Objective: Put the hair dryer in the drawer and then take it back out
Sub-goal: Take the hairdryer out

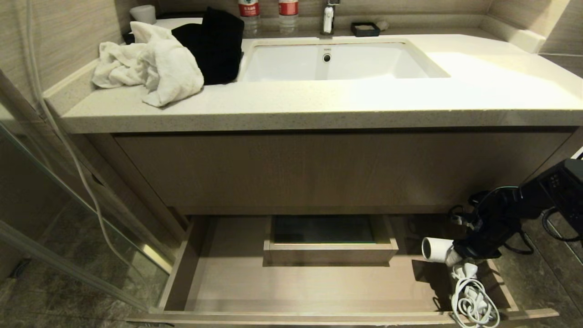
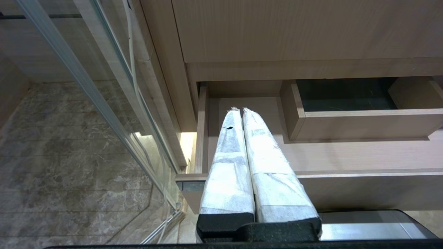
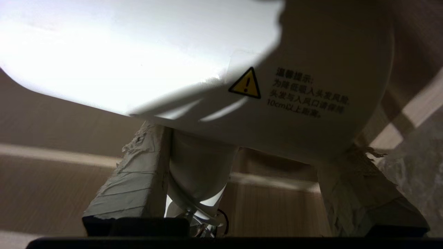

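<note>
- We are holding the hair dryer (image 1: 438,250) in our right gripper (image 1: 460,255), just above the right end of the open drawer (image 1: 291,291), so we judge that we are lowering it in, the first half of the job.
- In the right wrist view the jaws are standing wide and clamping the hair dryer (image 3: 294,114) by its barrel, one padded finger (image 3: 138,183) on either side and the handle hanging between them.
- The cord (image 1: 471,298) is dangling in a loose bundle, and it is draping close to the drawer's front edge; whether it is already resting on the rim we cannot tell.
- To do this step well, we are thinking the dryer should go down a little further back, so that the cord is falling inside the drawer and not over the front.
- We should also be keeping clear of the boxed cut-out (image 1: 329,243) in the middle of the drawer and of the right side wall.
- Our left gripper (image 2: 240,114) is parked near the drawer's left end, its jaws pressed together on nothing.
- Further back, on the desk (image 1: 319,105) above, a white towel (image 1: 150,64) is lying beside the sink (image 1: 337,61), well apart from our work.
</note>
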Motion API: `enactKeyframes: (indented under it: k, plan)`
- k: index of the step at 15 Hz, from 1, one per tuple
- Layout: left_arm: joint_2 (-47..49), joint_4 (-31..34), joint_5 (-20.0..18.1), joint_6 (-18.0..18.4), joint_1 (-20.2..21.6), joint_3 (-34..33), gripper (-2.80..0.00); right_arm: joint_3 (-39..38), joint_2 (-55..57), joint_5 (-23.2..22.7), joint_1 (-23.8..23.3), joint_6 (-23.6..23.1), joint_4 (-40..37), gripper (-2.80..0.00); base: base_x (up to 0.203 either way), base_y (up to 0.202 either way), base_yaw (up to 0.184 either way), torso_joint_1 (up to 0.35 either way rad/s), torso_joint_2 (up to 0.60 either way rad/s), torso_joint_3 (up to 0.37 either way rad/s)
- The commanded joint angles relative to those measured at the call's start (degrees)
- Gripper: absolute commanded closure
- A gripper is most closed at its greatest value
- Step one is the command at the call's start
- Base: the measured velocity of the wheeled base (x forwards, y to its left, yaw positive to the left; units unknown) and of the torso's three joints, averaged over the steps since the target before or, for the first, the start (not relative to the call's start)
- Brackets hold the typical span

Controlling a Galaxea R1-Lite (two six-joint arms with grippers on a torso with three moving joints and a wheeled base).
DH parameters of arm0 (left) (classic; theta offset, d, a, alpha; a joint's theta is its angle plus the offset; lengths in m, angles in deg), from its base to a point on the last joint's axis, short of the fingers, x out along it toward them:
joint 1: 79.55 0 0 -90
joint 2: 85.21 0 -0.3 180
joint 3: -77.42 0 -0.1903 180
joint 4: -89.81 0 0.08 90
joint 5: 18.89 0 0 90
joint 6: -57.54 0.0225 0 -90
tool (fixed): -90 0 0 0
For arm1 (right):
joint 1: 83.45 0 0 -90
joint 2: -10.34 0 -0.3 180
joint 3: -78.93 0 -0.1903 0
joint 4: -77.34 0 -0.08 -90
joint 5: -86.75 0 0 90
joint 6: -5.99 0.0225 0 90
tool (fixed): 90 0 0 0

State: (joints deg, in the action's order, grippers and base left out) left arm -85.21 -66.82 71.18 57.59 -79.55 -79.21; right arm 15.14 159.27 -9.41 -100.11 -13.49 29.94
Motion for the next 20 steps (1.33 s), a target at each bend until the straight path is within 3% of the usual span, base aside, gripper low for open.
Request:
enactKeyframes:
  k: [1, 15, 16, 20]
  plan:
    - [-0.1, 0.0, 0.0, 0.0, 0.0, 0.0, 0.0, 1.9, 2.7, 0.0, 0.1, 0.4, 0.3, 0.0, 0.0, 0.0, 0.0, 0.0, 0.0, 0.0]
    - [-0.1, 0.0, 0.0, 0.0, 0.0, 0.0, 0.0, 5.2, 6.1, 1.1, 0.1, 0.6, 3.1, 0.0, 0.0, 0.0, 0.0, 0.0, 0.0, 0.0]
    - [-0.1, 0.0, 0.0, 0.0, 0.0, 0.0, 0.0, 5.4, 6.2, 1.2, 0.1, 0.7, 3.1, -2.8, 0.0, 0.0, 0.0, 0.0, 0.0, 0.0]
    - [-0.1, 0.0, 0.0, 0.0, 0.0, 0.0, 0.0, 5.4, 6.6, 1.2, 0.1, 0.6, 3.4, -2.8, 0.0, 0.0, 0.0, 0.0, 0.0, 0.0]
